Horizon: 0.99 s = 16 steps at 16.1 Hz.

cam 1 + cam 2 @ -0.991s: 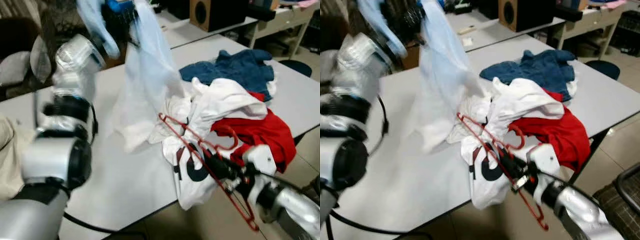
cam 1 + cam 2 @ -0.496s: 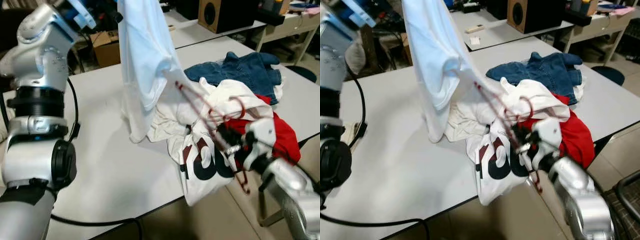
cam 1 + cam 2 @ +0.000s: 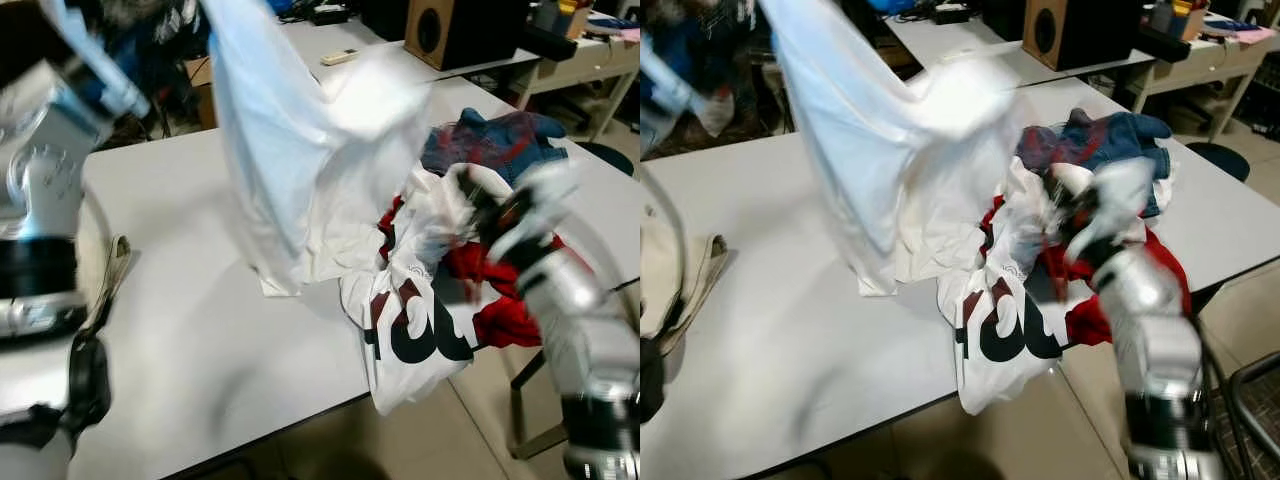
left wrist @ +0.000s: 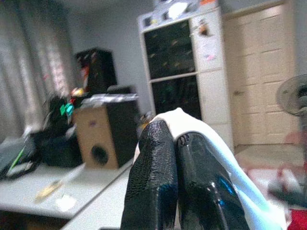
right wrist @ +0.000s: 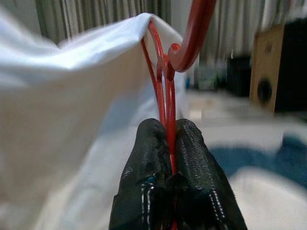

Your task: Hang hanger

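Observation:
My left gripper [image 4: 174,140] is shut on the edge of a white shirt [image 3: 290,150] and holds it high over the grey table [image 3: 200,330]. The shirt hangs down to the tabletop. In the right wrist view my right gripper [image 5: 170,125] is shut on the thin wires of a red hanger [image 5: 164,72]. The hanger's hook [image 5: 194,33] curls upward, and its far end reaches into a fold of the white shirt [image 5: 72,115]. My right arm [image 3: 545,270] shows blurred above the clothes pile.
A pile of clothes lies on the table's right part: a white printed shirt [image 3: 420,320] hanging over the front edge, a red garment [image 3: 510,325] and blue jeans [image 3: 520,135]. A speaker [image 3: 445,30] stands on the table behind. A beige cloth [image 3: 675,280] lies at the left.
My right arm has swung up from the table's front edge, carrying the red hanger to the hanging shirt. The left arm holds the shirt higher and further left. The view has shifted.

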{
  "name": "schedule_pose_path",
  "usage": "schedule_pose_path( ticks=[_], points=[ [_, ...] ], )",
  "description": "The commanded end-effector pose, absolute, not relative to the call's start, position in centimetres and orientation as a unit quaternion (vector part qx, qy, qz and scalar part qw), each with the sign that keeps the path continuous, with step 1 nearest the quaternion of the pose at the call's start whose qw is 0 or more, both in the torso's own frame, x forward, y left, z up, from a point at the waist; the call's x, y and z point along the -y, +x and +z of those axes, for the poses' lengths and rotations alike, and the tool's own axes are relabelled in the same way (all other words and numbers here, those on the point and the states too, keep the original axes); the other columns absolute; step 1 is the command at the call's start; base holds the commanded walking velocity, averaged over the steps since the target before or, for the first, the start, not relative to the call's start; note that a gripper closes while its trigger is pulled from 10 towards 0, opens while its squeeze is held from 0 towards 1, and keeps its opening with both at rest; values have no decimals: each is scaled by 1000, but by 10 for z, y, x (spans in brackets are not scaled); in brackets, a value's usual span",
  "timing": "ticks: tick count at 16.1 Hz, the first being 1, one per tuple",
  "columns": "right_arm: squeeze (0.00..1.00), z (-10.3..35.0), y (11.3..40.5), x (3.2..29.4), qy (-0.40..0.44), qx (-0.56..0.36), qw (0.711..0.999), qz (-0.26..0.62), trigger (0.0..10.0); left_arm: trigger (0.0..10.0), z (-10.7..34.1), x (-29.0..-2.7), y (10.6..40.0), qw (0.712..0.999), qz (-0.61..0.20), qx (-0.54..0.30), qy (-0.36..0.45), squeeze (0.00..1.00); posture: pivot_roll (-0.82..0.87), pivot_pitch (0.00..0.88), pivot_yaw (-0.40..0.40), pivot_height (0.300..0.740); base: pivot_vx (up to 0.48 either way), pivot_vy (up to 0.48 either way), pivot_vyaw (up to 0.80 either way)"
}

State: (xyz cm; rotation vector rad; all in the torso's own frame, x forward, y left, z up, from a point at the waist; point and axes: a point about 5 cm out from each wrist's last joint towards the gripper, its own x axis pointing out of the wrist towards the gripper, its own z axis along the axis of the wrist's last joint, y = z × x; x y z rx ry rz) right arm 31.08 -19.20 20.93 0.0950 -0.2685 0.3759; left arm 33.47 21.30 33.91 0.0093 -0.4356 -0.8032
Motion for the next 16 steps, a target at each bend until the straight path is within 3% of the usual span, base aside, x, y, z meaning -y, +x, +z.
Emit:
schedule_pose_path(
  ticks=[1, 3, 6, 7, 10, 16],
  points=[
    [0, 234, 307, 196, 71, 197, 960, 188, 10000, 0, 339, -226, 331, 910, -357, 209, 15, 0, 9, 0, 53, 740, 0, 0, 0],
    [0, 248, 304, 195, 75, 226, 949, 205, 10000, 0, 327, -241, 334, 932, -311, 186, 25, 0, 4, 0, 56, 740, 0, 0, 0],
    [0, 271, 288, 186, 60, 263, 929, 255, 10000, 0, 312, -283, 343, 977, -128, 169, 40, 0, -14, 0, 61, 740, 0, 0, 0],
    [0, 281, 283, 186, 58, 283, 922, 257, 10000, 0, 319, -301, 342, 979, -48, 195, 43, 0, -22, 0, 65, 740, 0, 0, 0],
    [0, 311, 275, 194, 63, 339, 907, 242, 10000, 0, 336, -331, 336, 965, 66, 249, 50, 0, -31, 0, 76, 740, 0, 0, 0],
    [0, 288, 274, 197, 58, 290, 923, 244, 10000, 0, 335, -311, 342, 960, 5, 273, 60, 0, -25, 0, 71, 740, 0, 0, 0]
  ],
)
